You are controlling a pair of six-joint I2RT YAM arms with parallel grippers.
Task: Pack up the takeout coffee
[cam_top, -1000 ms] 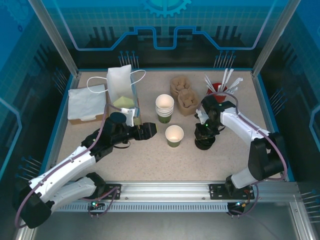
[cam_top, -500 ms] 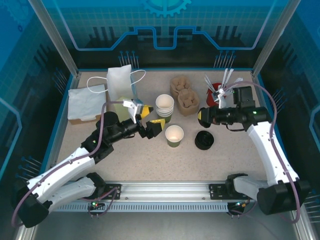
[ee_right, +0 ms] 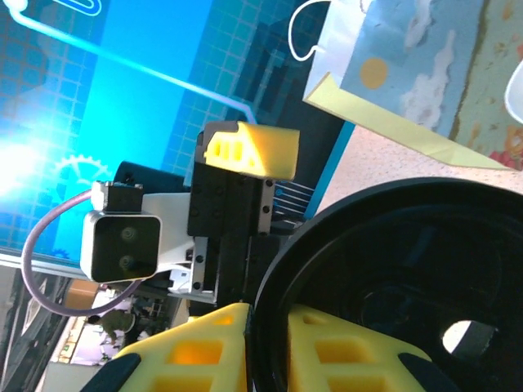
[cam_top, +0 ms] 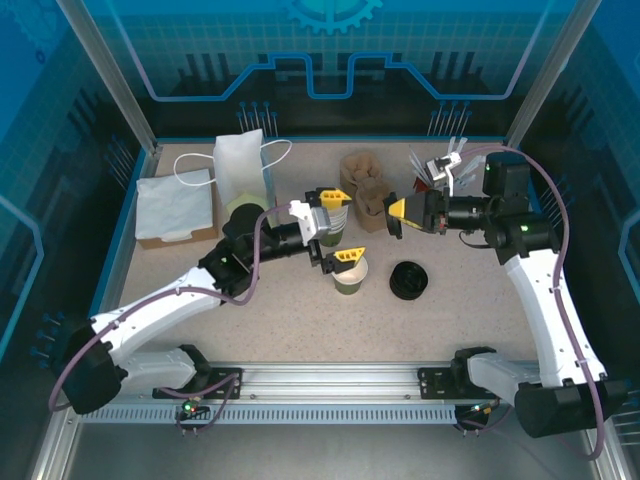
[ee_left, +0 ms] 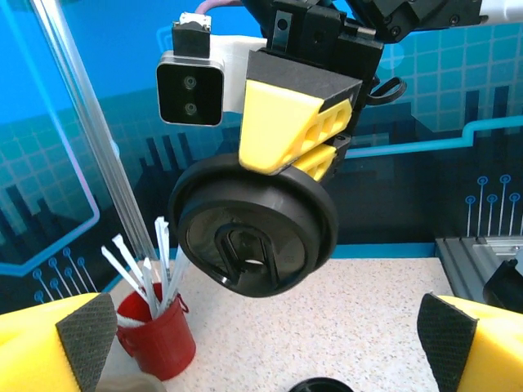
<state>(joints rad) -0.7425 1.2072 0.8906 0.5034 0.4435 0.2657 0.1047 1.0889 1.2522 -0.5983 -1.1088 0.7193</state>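
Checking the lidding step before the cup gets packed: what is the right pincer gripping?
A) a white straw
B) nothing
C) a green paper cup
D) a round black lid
D: in the left wrist view the right pincer clamps the rim of a round black lid between its yellow fingers, holding it in the air above the table.

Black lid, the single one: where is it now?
In the left wrist view the lid is held in the air by the right gripper, close to the red pot.
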